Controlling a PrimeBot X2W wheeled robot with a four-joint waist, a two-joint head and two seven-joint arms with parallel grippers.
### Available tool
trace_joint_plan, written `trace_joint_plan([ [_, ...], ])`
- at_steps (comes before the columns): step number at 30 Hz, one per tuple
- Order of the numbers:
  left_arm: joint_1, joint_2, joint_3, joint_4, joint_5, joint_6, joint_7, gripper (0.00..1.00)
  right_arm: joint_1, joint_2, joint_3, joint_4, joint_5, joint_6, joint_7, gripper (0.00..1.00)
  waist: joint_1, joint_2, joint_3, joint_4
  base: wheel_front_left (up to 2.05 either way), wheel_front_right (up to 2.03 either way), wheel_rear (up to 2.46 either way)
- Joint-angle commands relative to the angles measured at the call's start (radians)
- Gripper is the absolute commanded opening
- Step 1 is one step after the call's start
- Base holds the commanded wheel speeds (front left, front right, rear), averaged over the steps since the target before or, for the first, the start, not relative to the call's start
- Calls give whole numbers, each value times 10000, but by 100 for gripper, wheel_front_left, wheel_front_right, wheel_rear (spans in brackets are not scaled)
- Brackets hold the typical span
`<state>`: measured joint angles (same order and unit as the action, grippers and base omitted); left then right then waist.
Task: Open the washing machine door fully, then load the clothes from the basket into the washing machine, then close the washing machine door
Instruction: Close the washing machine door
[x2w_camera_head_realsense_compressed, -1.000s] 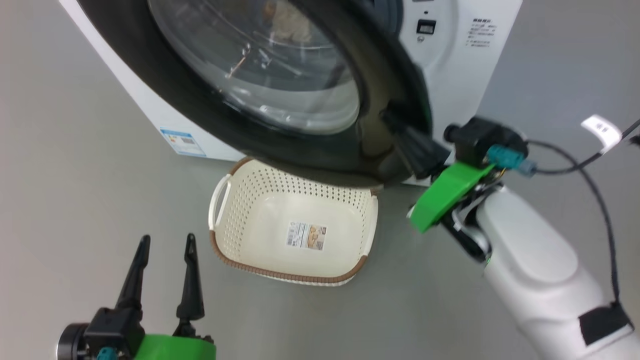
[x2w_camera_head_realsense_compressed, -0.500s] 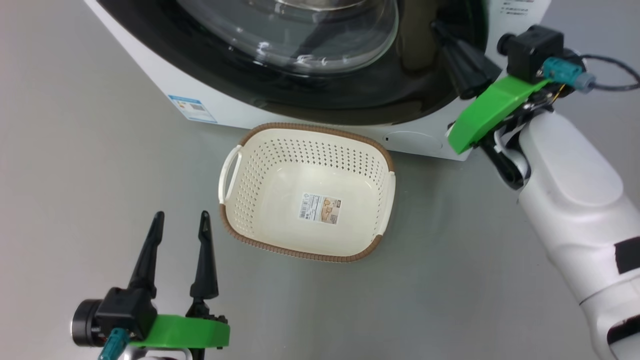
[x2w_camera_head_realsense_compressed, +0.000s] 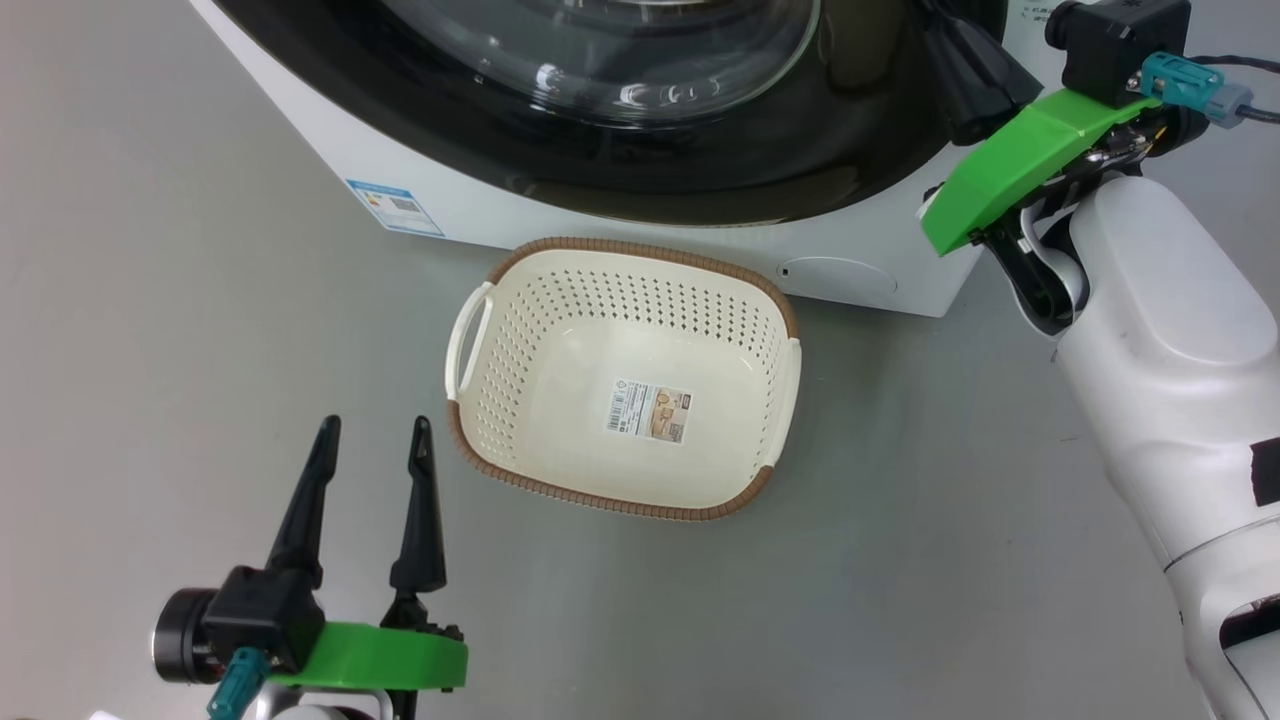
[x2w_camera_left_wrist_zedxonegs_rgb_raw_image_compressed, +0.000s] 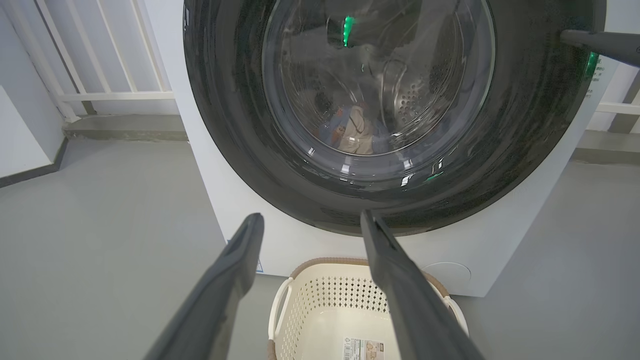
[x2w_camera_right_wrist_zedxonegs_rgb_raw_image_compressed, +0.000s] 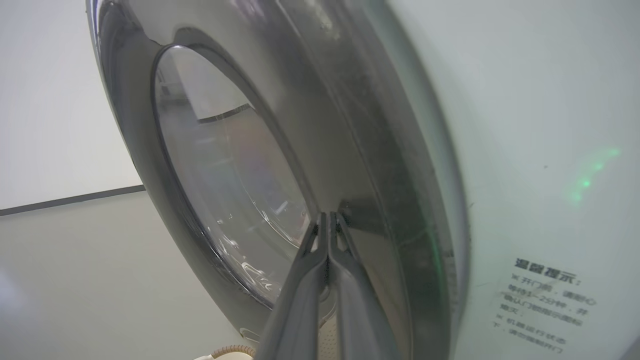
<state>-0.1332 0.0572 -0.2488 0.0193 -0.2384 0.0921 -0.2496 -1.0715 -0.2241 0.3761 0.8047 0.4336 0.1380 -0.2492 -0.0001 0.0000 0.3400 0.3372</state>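
1. The washing machine door (x2w_camera_head_realsense_compressed: 700, 180) is seen lying flat against the front of the washing machine (x2w_camera_head_realsense_compressed: 470, 215); whether it is latched cannot be told.
2. The clothes (x2w_camera_left_wrist_zedxonegs_rgb_raw_image_compressed: 352, 132) are seen through the door's glass, lying low in the steel drum.
3. The basket (x2w_camera_head_realsense_compressed: 520, 340) is set on the grey floor (x2w_camera_head_realsense_compressed: 200, 350) just in front of the machine, below the door; nothing but a paper label (x2w_camera_head_realsense_compressed: 648, 412) is seen on its bottom.
4. The right tool (x2w_camera_right_wrist_zedxonegs_rgb_raw_image_compressed: 330, 216) is pressed together, nothing between its fingers, and its tips are laid against the door's black rim on the right side.
5. The left tool (x2w_camera_head_realsense_compressed: 376, 425) is spread wide and holds nothing; it is held over the floor, near the basket's left handle and apart from it, its fingers pointed toward the machine.
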Motion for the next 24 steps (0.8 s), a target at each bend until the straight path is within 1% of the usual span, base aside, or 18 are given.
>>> trace_joint_plan([
  [1,-282,112,398,-155,92,-43,-121,100,-290,27,-152,-284,-24,-73,-123,0,1,0,-28,-16,0,0,0],
  [9,-234,58,498,-113,182,-134,-121,100,485,131,350,-663,-135,-73,-124,0,1,0,-200,-155,0,0,0],
  [14,-158,40,620,-72,236,-147,-122,100,1387,33,590,-1305,-73,-73,-125,0,1,0,-397,-359,0,0,0],
  [24,61,96,768,1,344,-235,-122,100,3508,-225,-45,-3205,-274,-73,-125,0,1,0,-972,-921,0,0,0],
])
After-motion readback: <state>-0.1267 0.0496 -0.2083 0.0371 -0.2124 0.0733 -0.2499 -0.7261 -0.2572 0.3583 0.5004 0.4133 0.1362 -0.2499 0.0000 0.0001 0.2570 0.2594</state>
